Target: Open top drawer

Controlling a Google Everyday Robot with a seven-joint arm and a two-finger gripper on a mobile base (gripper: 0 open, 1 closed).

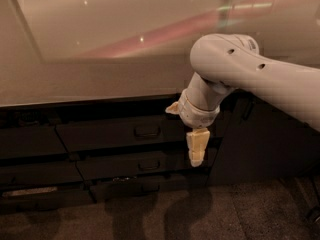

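The pincer point(197, 148) hangs pointing down, just right of the handle point(146, 131) on the top drawer point(100, 135), seemingly a little lower (apart or together, I cannot tell).

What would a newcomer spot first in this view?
The big white arm sweeping in from the right dominates the view. Its gripper hangs downward by the right end of the top drawer, right of and slightly below the handle. The drawer looks shut, and above it the pale counter carries a pink streak of reflected light.
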